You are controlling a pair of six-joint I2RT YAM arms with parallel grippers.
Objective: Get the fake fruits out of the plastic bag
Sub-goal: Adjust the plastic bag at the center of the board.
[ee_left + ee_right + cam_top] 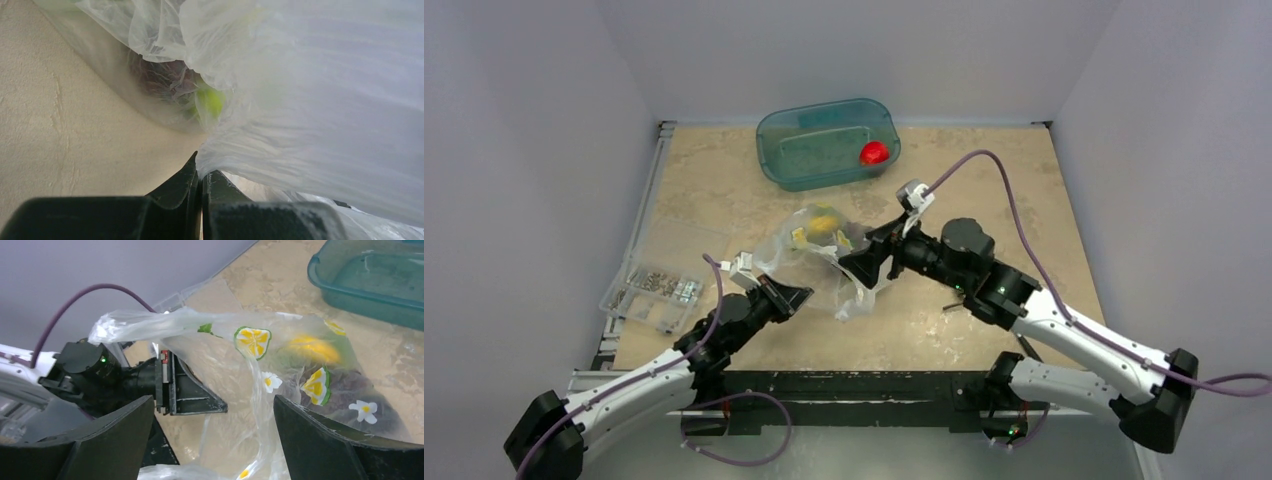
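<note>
The clear plastic bag (819, 255), printed with lemon slices and flowers, lies mid-table between my two grippers. Yellow banana (824, 221) shows through its top. In the left wrist view the bag (310, 100) fills the top and right of the frame, with a dark purple grape bunch (162, 80) and a green fruit (210, 100) inside. My left gripper (796, 297) is shut on a bunched fold of the bag (201, 167). My right gripper (856, 266) is open, jaws wide apart over the bag's loose folds (250, 430). The banana (312, 347) and purple grapes (350, 390) show through the plastic there.
A teal translucent tub (829, 145) at the back holds a red round fruit (874, 152). A flat clear box of metal parts (654, 285) lies at the left edge. White walls close in the table on three sides.
</note>
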